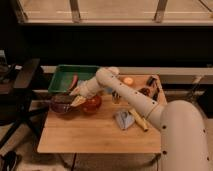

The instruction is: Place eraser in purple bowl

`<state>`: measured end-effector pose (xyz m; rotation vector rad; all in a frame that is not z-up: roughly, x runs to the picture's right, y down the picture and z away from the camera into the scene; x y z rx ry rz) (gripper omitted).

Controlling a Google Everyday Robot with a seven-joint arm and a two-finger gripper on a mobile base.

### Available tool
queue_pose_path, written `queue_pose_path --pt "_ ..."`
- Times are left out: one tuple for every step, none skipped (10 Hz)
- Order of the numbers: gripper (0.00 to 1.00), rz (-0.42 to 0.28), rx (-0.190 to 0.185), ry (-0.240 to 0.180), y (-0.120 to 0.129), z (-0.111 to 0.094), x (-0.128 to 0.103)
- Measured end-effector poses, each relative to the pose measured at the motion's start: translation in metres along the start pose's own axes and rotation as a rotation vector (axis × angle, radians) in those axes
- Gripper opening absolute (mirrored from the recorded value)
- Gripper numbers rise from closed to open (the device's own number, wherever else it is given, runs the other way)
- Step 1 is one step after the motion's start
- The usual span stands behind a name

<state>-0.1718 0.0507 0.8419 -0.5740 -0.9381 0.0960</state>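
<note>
The purple bowl [61, 104] sits on the left side of the wooden table [95, 132]. My gripper [75, 96] hangs just above the bowl's right rim, at the end of the white arm [125, 92] reaching in from the right. A pale wedge-shaped finger of the open gripper shows over the rim between the purple bowl and a red bowl [92, 104].
A green tray [70, 77] with a reddish item stands behind the bowls. A blue-grey cloth [123, 120] and a yellow stick [138, 120] lie mid-table. An orange fruit [128, 80] and dark items sit at the back right. A black chair [22, 82] stands left.
</note>
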Motion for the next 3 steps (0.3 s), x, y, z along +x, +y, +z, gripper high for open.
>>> queue_pose_path --pt "0.65 0.001 0.001 0.000 -0.0002 -0.0009 0.0006" --pt "0.65 0.001 0.001 0.000 -0.0002 -0.0008 0.0005" --pt "0.65 0.000 0.001 0.000 -0.0001 -0.0003 0.0001"
